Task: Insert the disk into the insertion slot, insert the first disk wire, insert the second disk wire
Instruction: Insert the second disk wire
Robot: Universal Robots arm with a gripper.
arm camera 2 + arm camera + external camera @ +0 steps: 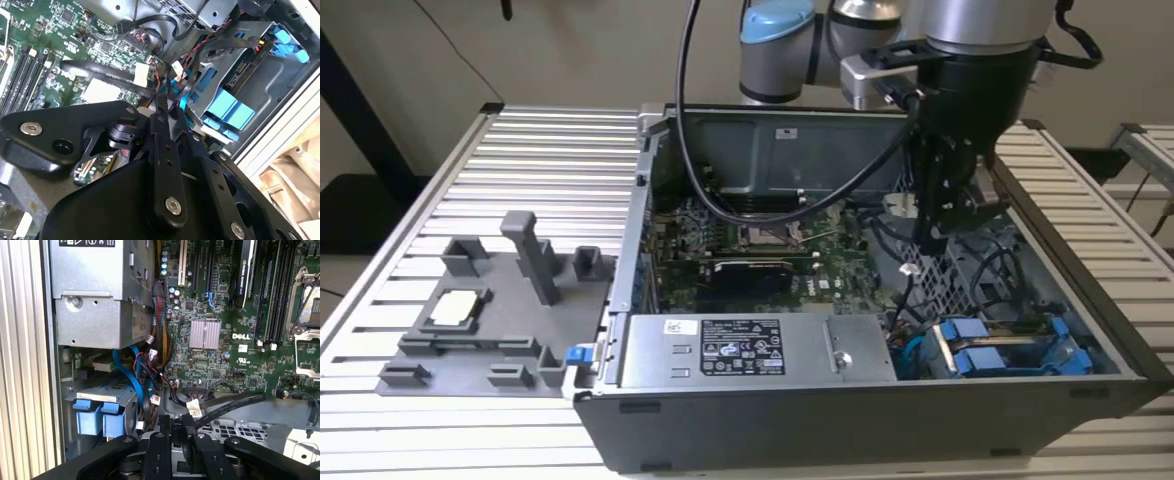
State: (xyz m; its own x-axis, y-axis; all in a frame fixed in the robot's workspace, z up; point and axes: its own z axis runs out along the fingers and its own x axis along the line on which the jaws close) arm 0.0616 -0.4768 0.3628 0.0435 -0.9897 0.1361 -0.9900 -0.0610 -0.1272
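The disk (1003, 352), framed by its blue carrier, lies inside the insertion slot (931, 282) at the case's front corner on the exterior view's right. Its blue end tabs (227, 107) (96, 416) face outward in both wrist views. My gripper (937, 235) reaches down into the case just behind the slot. In both wrist views the fingers (159, 107) (167, 432) stand closed on the end of a flat black disk wire (107, 75) (230, 402) that carries a white tag. The wire's end is hidden between the fingers.
The green motherboard (761, 255) fills the case floor. A grey power-supply box (747, 350) sits at the front. Loose blue and black cables (142, 375) bunch beside the slot. A grey fixture (494, 310) stands on the slatted table on the exterior view's left.
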